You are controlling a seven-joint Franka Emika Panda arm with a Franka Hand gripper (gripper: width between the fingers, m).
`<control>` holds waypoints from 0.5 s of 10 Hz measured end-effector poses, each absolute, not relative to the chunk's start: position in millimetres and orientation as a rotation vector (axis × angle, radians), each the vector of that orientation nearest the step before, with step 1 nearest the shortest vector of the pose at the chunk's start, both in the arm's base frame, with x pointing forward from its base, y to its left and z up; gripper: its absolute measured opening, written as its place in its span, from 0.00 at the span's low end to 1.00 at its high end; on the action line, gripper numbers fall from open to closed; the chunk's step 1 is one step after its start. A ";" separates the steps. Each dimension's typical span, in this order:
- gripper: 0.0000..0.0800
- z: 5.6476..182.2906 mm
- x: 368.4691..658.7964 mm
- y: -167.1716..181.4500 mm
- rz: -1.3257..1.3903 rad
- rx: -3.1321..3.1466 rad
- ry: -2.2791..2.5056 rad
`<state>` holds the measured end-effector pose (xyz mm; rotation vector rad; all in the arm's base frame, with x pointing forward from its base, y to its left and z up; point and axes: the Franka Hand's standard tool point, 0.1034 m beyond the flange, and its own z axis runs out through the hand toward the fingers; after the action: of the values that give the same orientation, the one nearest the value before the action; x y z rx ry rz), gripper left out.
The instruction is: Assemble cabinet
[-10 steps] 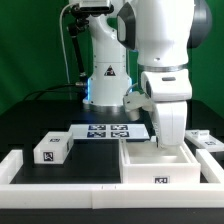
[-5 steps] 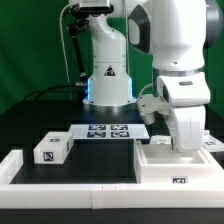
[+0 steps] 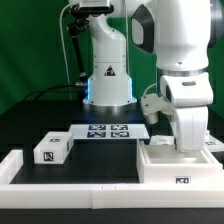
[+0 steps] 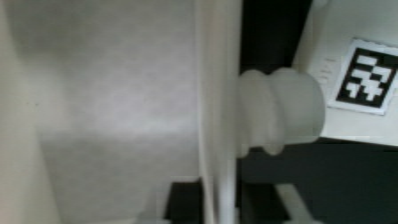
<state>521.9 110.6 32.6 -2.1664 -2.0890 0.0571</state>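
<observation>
Filling the upper right of the exterior view: glossy white Panda arm. At lower right, cabinet: boxy matte white plastic shell, open top, small tag on front face. Gripper low at that open top; fingers hidden there and blurred in the wrist view, but nearly closed, most likely holding something. Wrist view only: smooth white cabinet wall close up, rounded ribbed white lump, one tag. Exterior view only: flat marker board at centre, small tagged block at lower left.

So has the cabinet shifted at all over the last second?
Yes. The cabinet has slid toward the exterior view's right, judged against the fixed marker board, which it now overlaps less.
</observation>
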 end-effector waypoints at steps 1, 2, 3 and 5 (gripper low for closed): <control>0.36 32.6 522.0 110.4 0.057 -2.167 -2.089; 0.54 32.6 522.0 110.2 0.057 -2.167 -2.088; 0.54 33.2 521.5 109.9 0.055 -2.168 -2.089; 0.92 40.5 516.4 108.1 0.059 -2.170 -2.097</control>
<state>516.4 108.1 40.5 -2.1701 -2.0972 0.0588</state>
